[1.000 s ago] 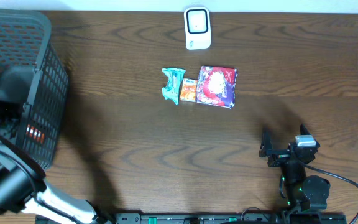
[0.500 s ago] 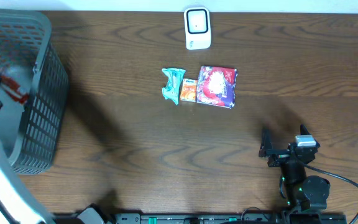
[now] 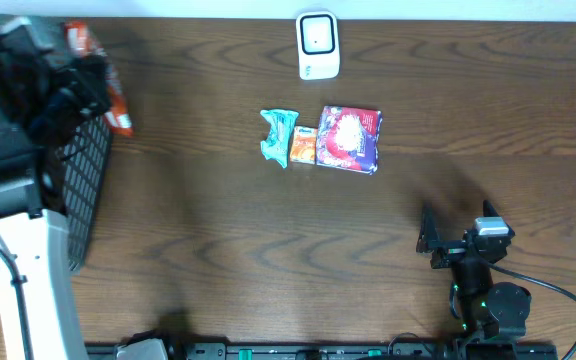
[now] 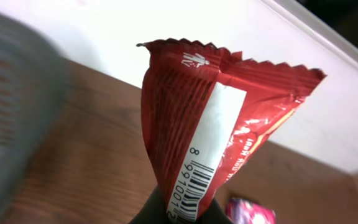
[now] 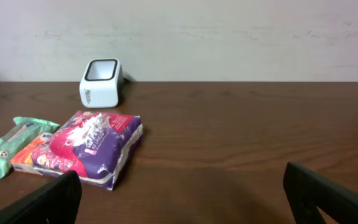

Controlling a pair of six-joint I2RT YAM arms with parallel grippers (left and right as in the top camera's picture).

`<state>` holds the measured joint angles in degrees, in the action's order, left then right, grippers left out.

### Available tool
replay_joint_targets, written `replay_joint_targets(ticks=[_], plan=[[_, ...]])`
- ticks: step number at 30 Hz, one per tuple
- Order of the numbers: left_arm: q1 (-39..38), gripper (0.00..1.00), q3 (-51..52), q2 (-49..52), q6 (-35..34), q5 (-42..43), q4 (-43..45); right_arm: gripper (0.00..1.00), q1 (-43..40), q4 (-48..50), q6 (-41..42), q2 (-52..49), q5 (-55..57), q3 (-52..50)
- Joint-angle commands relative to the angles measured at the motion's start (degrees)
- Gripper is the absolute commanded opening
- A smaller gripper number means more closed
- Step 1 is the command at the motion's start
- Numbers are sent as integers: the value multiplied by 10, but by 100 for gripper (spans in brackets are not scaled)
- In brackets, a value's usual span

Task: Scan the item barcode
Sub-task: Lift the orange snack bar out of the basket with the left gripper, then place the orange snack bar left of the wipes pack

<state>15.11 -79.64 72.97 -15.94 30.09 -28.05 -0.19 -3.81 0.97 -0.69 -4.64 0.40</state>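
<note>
Your left gripper, clamped on the lower end of a red packet, holds it aloft at the table's far-left corner by the basket. The packet's long axis and barcode strip run up from the jaws. The one scanner sits mid far edge, well to the packet's right, so the carry looks like the left arm's job; your right gripper rests wide open and empty by the near-right edge. A teal pack, orange pack and purple pack lie side by side mid-table: four items in all, one basket.
</note>
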Motion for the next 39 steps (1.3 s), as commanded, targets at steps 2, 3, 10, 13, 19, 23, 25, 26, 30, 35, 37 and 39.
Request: replay_joint_targets(ticks=[2,3,10,13,19,23,25,26,30,35,37,39], plan=[[-53,7,-3,7,26,8,3,99,3,-2,-2,3,2,-1],[-67,7,-3,14,26,8,3,99,3,-2,-2,3,2,-1],[-151,7,-1,99,26,8,1,99,3,-2,-2,3,2,-1],[-185,7,-1,154,26,7,2,99,3,-2,-2,3,2,-1],[-236,7,-1,265,26,-76,12,99,3,-2,-2,3,2,-1],[-257,8,-1,325,26,-102,30,99,3,-2,-2,3,2,-1],[-268,8,-1,350,26,-102,41,99,3,-2,-2,3,2,-1],[-274,8,-1,364,26,-103,48,99,3,-2,-2,3,2,-1],[-290,7,-1,407,26,-103,75,99,3,-2,-2,3,2,-1],[-292,8,-1,429,26,-155,84,99,3,-2,-2,3,2,-1],[-292,8,-1,429,26,-198,83,99,3,-2,-2,3,2,-1],[-292,8,-1,429,26,-228,82,99,3,-2,-2,3,2,-1]])
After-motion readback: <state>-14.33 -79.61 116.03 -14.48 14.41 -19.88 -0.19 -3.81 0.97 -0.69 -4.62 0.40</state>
